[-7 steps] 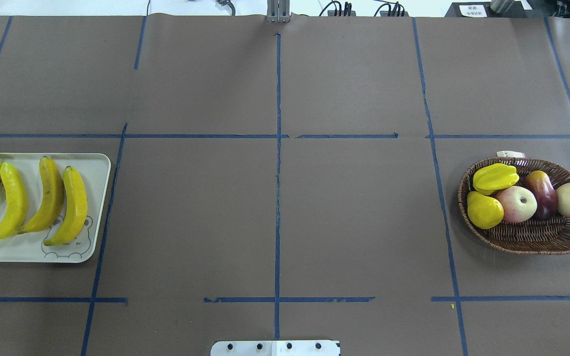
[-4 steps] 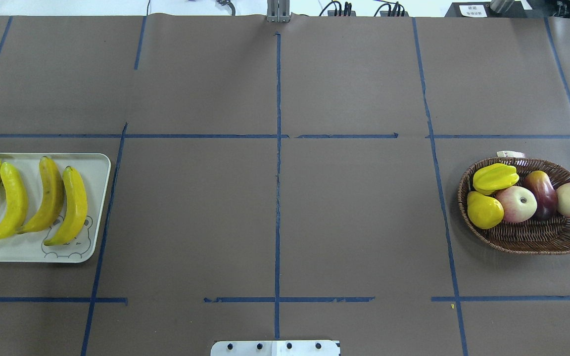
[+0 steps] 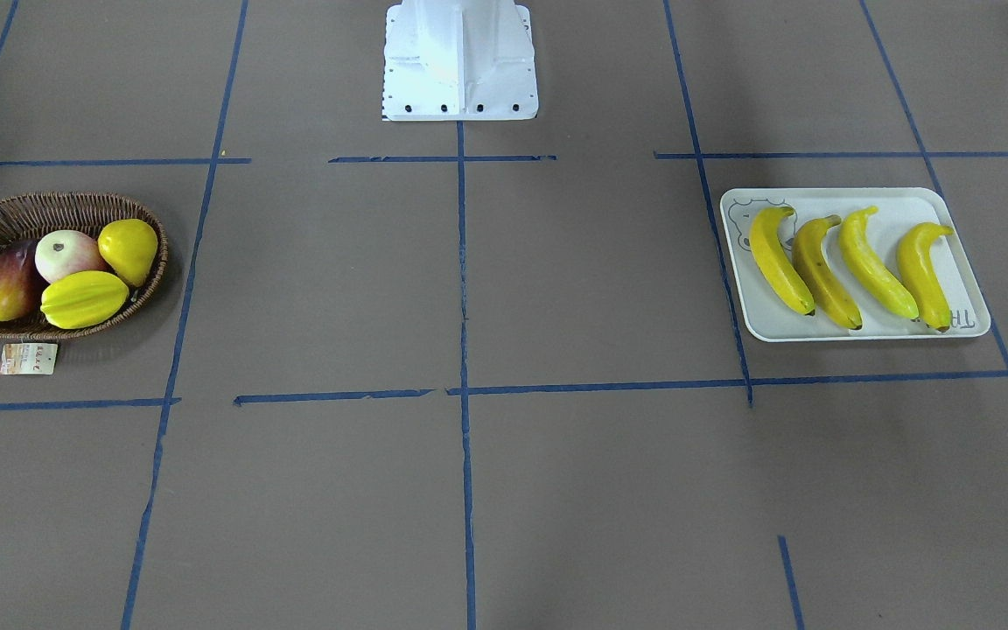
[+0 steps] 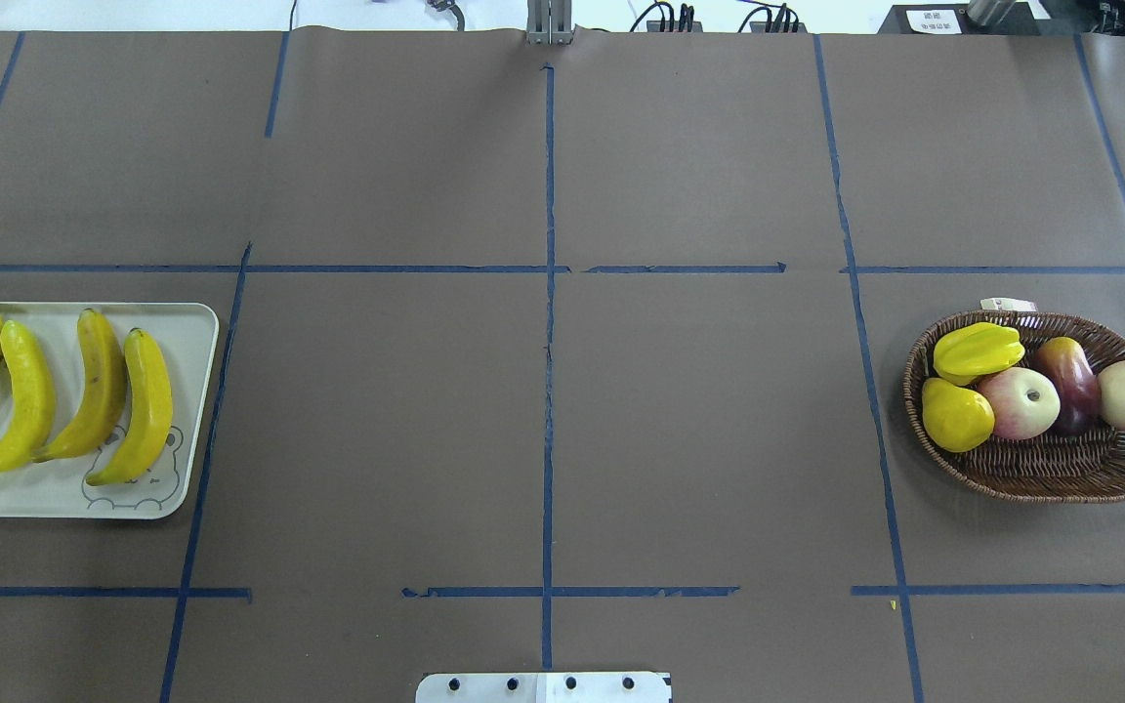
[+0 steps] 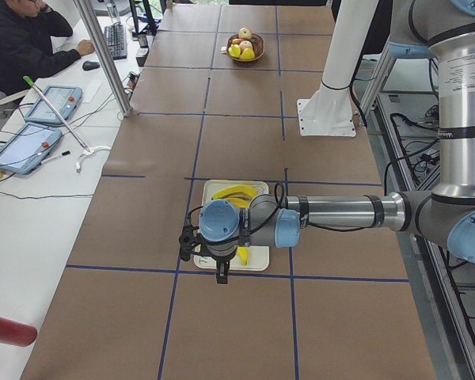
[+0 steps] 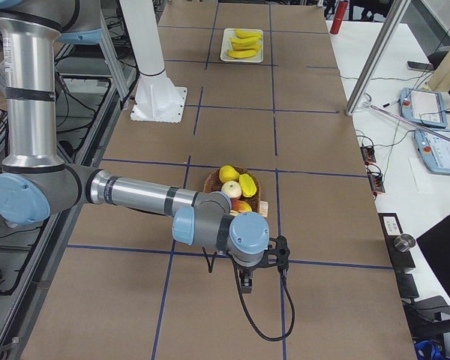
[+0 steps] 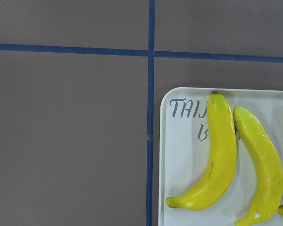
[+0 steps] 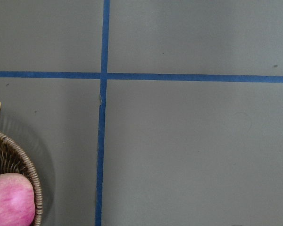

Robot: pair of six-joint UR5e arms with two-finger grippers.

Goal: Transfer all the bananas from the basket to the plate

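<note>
Looks basically done to me. Clock directions are from the overhead view. On the table (image 4: 699,439), the plate (image 4: 64,498) sits at 9 o'clock and the basket (image 4: 1051,474) way over at 3 o'clock, well apart. All four bananas (image 4: 147,405) lie side by side on the plate. I can't spot a banana in the basket from any angle, so as far as I can judge there's nothing left to move.

The left gripper (image 5: 221,273) hangs above the plate's 9 o'clock end. The right gripper (image 6: 245,281) is above the table just off the basket's 3 o'clock side. Both only show up in the side views, so I can't tell whether the fingers are spread or closed. Nothing seems to hang from either.

What remains in the basket: two apples (image 4: 1019,402), a starfruit (image 4: 978,351), a yellow pear (image 4: 956,415) and a dark red fruit (image 4: 1068,383). There's a tiny paper tag (image 4: 1007,305) at its 12 o'clock rim. I don't see anything in the way.
</note>
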